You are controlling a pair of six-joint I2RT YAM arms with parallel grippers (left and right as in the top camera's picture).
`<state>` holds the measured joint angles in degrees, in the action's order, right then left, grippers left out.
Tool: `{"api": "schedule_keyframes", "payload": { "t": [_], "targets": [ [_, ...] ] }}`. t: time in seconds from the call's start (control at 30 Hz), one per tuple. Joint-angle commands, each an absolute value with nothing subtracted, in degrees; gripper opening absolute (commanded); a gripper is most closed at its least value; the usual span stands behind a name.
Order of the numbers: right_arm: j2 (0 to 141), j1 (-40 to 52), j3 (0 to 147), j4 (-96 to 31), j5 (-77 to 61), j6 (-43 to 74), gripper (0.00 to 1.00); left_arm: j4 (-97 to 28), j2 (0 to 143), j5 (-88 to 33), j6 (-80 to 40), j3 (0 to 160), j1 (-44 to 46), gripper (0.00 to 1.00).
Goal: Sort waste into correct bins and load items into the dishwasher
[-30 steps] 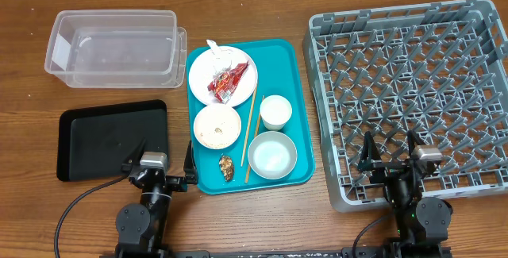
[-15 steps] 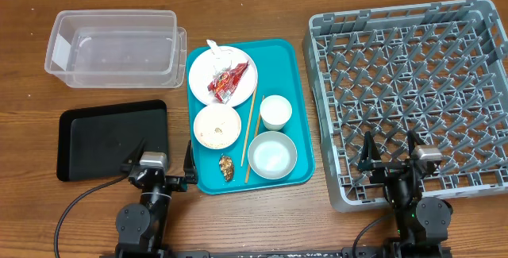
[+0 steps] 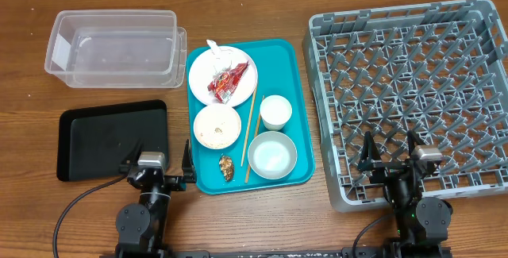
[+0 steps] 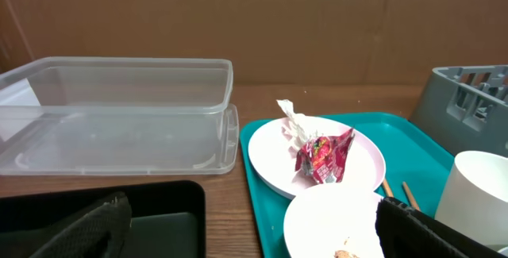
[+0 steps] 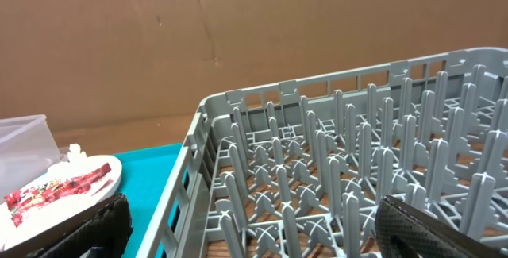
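A white plate (image 3: 222, 75) on the teal tray (image 3: 290, 59) holds a red-and-white wrapper (image 3: 228, 81) and a white tissue (image 3: 214, 49). Below it sit a bowl with rice grains (image 3: 217, 126), a white cup (image 3: 275, 112), an empty bowl (image 3: 271, 154), chopsticks (image 3: 252, 137) and a brown scrap (image 3: 226, 167). The clear tub (image 3: 113, 48) and black tray (image 3: 113, 138) lie to the left, the grey dish rack (image 3: 413, 91) to the right. My left gripper (image 3: 159, 166) is open at the black tray's near edge. My right gripper (image 3: 391, 159) is open over the rack's near edge. The wrapper (image 4: 324, 156) shows in the left wrist view.
A brown cardboard wall (image 4: 254, 20) stands behind the table. The tub's lid (image 3: 179, 55) lies under the tub, beside the teal tray. Bare wooden table (image 3: 262, 210) runs along the front between the two arms.
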<state>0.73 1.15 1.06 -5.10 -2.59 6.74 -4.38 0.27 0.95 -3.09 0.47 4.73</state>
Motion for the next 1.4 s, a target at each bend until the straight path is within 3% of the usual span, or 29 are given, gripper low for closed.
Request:
{"api": "schedule_keyframes", "payload": {
  "t": [0.0,0.33,0.67,0.83,1.13,1.37],
  "targets": [
    [0.16,0.95,0.49,-4.67,-2.68,9.26,1.0,-4.23,0.3,1.45,-5.41,0.27,4.4,1.0],
    [0.51,0.93,9.76,-17.28,-1.98,9.23,1.0,-4.36,6.63,5.91,-5.08,6.07,4.4,1.0],
    [14.35,0.93,24.34,-26.81,-0.95,9.28,1.0,-4.97,38.92,5.45,-3.14,26.06,4.45,1.0],
    [26.72,0.93,31.83,-28.23,-1.39,11.79,1.0,-13.37,57.47,-0.12,-1.13,43.03,4.47,1.0],
    [49.41,0.89,50.0,-41.76,-1.98,12.01,1.0,-43.79,79.35,-4.05,-1.28,71.24,4.49,1.0],
    [59.13,0.89,53.67,-43.9,-1.67,12.05,1.0,-39.62,82.24,-7.38,-2.0,72.34,4.51,1.0]
  ]
}}
